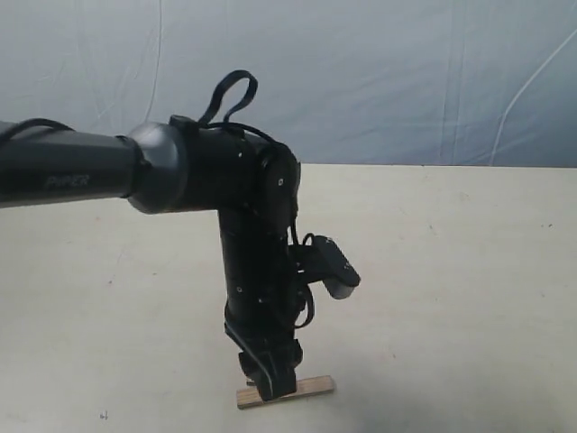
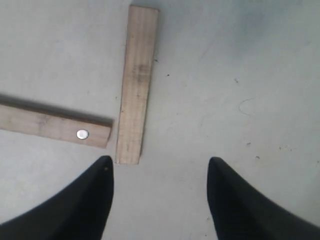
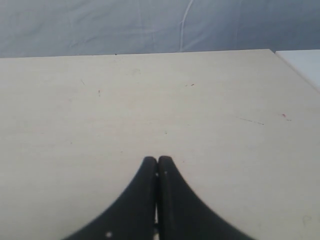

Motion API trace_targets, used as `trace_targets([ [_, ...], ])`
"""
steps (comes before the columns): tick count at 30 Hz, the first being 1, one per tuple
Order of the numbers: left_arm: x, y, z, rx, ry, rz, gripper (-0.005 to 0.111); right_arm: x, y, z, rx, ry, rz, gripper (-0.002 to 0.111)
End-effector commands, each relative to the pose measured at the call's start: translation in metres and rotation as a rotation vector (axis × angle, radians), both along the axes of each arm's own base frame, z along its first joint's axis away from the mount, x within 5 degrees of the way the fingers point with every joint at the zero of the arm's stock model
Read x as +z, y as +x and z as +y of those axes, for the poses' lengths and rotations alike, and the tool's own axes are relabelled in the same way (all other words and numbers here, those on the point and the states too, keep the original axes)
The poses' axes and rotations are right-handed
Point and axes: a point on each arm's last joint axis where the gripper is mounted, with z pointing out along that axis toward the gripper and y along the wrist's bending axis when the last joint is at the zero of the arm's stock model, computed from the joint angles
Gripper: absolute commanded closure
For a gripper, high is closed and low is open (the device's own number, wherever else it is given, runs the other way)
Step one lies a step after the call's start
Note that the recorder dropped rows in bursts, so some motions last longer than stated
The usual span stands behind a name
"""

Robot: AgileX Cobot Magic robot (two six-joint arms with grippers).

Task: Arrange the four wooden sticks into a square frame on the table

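Two wooden sticks lie on the table in the left wrist view. One plain stick runs away from the fingers. A second stick, with a small silver dot near its end, lies crosswise with that end close to the first, forming a rough corner. My left gripper hangs open just above the table, with only bare tabletop between its fingers. One fingertip is close to the plain stick's near end. In the exterior view a stick shows beneath the left gripper. My right gripper is shut and empty.
The left arm reaches in from the left and bends down near the table's front edge. A wrinkled blue-grey backdrop hangs behind the table's far edge. The right wrist view shows bare tabletop ahead of the fingers.
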Motion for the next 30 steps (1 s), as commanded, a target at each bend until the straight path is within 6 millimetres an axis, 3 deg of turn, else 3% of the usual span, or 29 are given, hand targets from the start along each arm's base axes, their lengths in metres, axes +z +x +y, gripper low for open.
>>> trace_targets([
  [1,0.034,-0.012,0.008,0.063,-0.094,-0.108,0.054,0.001,0.000,0.000,0.006,-0.005,-0.012,0.109],
  [6,0.057,-0.022,0.020,0.137,-0.198,-0.216,0.054,0.001,0.000,0.000,0.006,-0.005,-0.012,0.109],
  [12,0.052,-0.032,0.030,0.163,-0.210,-0.220,0.054,0.001,0.000,0.000,0.006,-0.005,-0.012,0.109],
  [15,0.050,-0.031,0.032,0.151,-0.199,-0.243,0.054,0.003,0.000,-0.004,0.000,-0.157,-0.026,0.109],
  [23,0.057,-0.029,0.032,0.152,-0.233,-0.292,0.054,0.033,0.003,0.005,0.071,-0.162,-0.362,0.109],
  [25,0.059,-0.029,0.033,0.149,-0.232,-0.297,0.054,0.048,0.000,0.008,0.092,-0.009,-0.534,0.109],
  [27,0.063,-0.029,0.035,0.165,-0.231,-0.314,0.054,0.057,-0.002,0.007,0.088,0.291,-0.633,0.109],
  [28,0.065,-0.029,0.036,0.176,-0.230,-0.323,0.055,0.058,-0.002,0.006,0.077,0.341,-0.590,0.109],
  [30,0.068,-0.030,0.041,0.206,-0.218,-0.347,0.055,0.054,0.006,0.005,0.024,0.323,-0.345,0.109],
])
